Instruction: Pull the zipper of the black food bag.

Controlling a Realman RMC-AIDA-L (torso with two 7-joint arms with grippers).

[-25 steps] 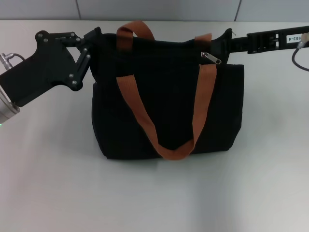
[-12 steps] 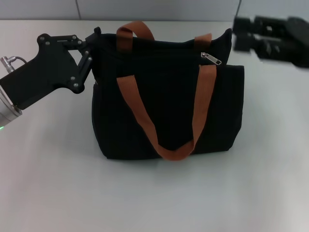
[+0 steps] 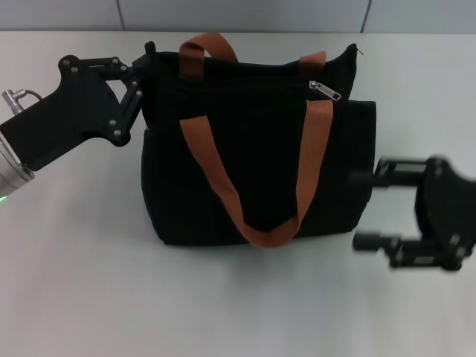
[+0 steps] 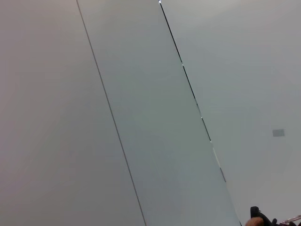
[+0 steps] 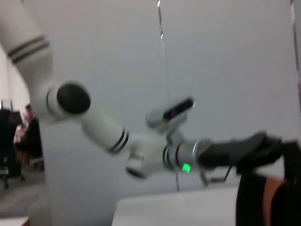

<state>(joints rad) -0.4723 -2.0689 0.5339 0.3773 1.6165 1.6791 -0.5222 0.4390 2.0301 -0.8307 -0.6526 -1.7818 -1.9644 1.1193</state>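
The black food bag (image 3: 256, 160) stands upright mid-table with two rust-orange strap handles (image 3: 312, 160). The silver zipper (image 3: 326, 89) lies at the right end of the zip line, by the right strap. My left gripper (image 3: 149, 53) is at the bag's top left corner, its fingers closed on the bag's edge. In the right wrist view the left gripper (image 5: 263, 141) meets the bag (image 5: 256, 200) at that corner. My right gripper (image 3: 363, 210) is open and empty, level with the bag's lower right side, fingers pointing at it, well below the zipper.
The bag rests on a white table (image 3: 238, 305). A grey panelled wall (image 3: 245, 15) runs along the table's far edge. The left wrist view shows mostly wall panels (image 4: 150, 113).
My right gripper has left the bag's top right corner and swung across to the bag's lower right side. The left gripper, bag and zipper have stayed in place.
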